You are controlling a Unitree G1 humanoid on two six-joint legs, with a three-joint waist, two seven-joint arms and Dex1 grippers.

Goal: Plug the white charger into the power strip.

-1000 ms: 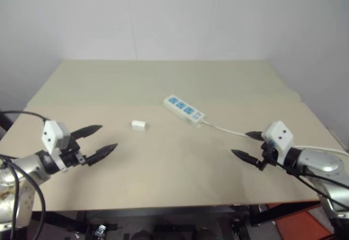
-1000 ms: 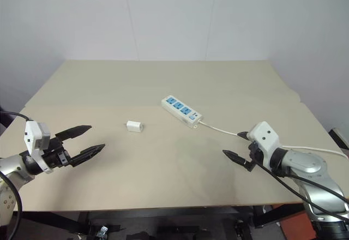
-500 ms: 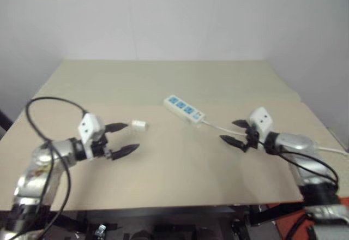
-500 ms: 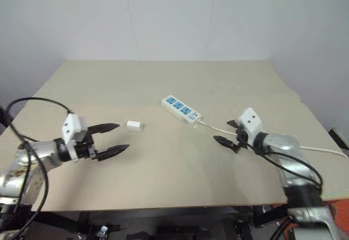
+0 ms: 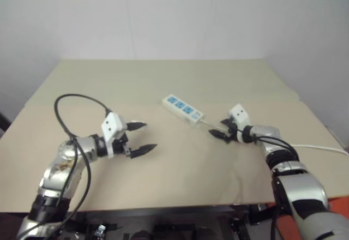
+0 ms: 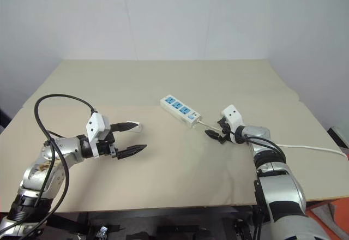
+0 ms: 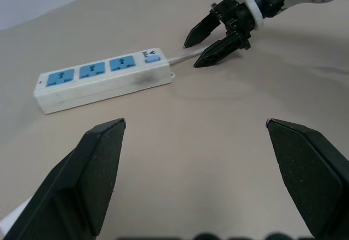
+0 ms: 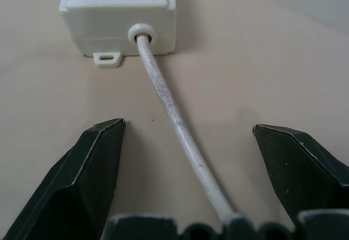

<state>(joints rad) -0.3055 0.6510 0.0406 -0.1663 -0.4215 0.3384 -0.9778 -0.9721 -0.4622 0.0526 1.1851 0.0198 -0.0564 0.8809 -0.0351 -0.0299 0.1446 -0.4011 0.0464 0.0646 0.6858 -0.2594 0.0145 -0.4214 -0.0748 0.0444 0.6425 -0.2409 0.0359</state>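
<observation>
The strip lies flat near the middle of the table, its cord trailing off to the right. The right gripper sits just right of the strip's switch end, fingers spread to either side of the cord, gripping nothing. The left gripper is wide open and empty, its fingertips well above the charger on the table.

Two grippers flank the long white power strip with three blue sockets.

The right gripper straddles its thin cord just beyond the switch end; the open left gripper hovers well above the small white charger block nearby.
</observation>
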